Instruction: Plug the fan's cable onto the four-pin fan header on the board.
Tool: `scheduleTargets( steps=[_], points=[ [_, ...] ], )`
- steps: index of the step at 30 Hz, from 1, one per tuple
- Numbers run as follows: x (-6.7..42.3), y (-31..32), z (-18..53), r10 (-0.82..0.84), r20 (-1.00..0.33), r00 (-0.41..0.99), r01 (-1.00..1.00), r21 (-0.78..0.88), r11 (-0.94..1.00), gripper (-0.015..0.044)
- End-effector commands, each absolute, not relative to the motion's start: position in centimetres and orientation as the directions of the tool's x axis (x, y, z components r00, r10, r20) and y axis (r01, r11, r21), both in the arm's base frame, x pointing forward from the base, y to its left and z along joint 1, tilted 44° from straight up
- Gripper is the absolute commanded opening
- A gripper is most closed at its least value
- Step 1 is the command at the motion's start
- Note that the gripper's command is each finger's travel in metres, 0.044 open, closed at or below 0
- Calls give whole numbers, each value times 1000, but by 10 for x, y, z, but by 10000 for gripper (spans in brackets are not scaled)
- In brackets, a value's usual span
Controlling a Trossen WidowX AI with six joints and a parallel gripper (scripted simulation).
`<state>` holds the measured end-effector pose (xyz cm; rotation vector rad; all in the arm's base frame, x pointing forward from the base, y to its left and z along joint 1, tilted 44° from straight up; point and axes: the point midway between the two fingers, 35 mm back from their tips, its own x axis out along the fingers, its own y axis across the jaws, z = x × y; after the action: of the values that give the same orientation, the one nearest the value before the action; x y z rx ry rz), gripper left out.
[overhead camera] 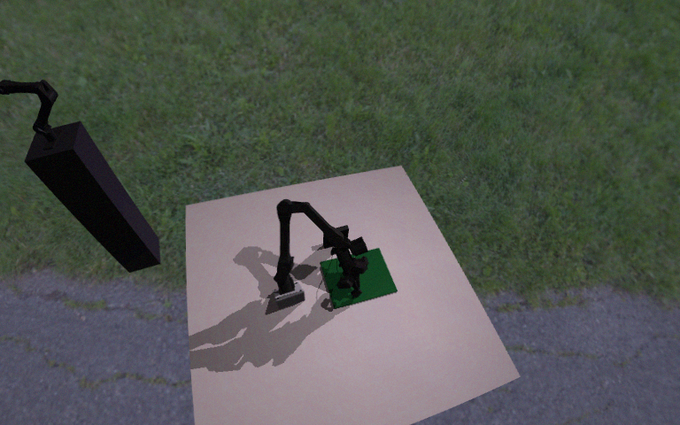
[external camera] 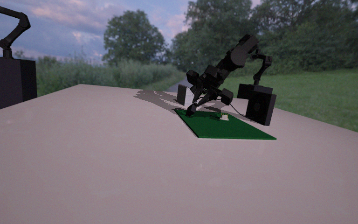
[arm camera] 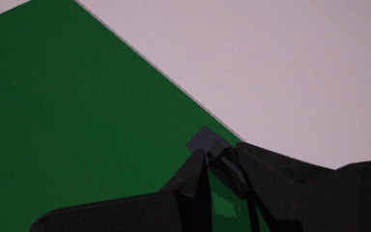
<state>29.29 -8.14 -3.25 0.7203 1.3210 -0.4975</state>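
Observation:
The green board (overhead camera: 376,280) (external camera: 211,128) (arm camera: 72,121) lies flat on the table. The white four-pin header (external camera: 224,116) stands on it and is bare. My gripper (overhead camera: 353,291) (external camera: 191,112) (arm camera: 220,154) is tilted down with its tips at the board's corner, well left of the header in the exterior view. It is shut on the small dark plug (arm camera: 205,139), which sits twisted at the very fingertips, against the board's edge. A thin cable (external camera: 236,110) runs from it to the black fan (external camera: 259,107) beside the board.
The arm's base (overhead camera: 288,297) (external camera: 184,94) stands on the table next to the board. A tall black block with a camera arm (overhead camera: 89,195) (external camera: 15,79) stands off to one side. Another black stand (external camera: 261,66) is behind the fan.

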Motion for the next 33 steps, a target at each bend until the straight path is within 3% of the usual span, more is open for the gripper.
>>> scheduleTargets(
  steps=[1,33],
  points=[
    [292,-79,-33,36,-975,219,705,183,685,0],
    [289,-71,-20,-219,-855,471,747,255,613,0]
  ],
)
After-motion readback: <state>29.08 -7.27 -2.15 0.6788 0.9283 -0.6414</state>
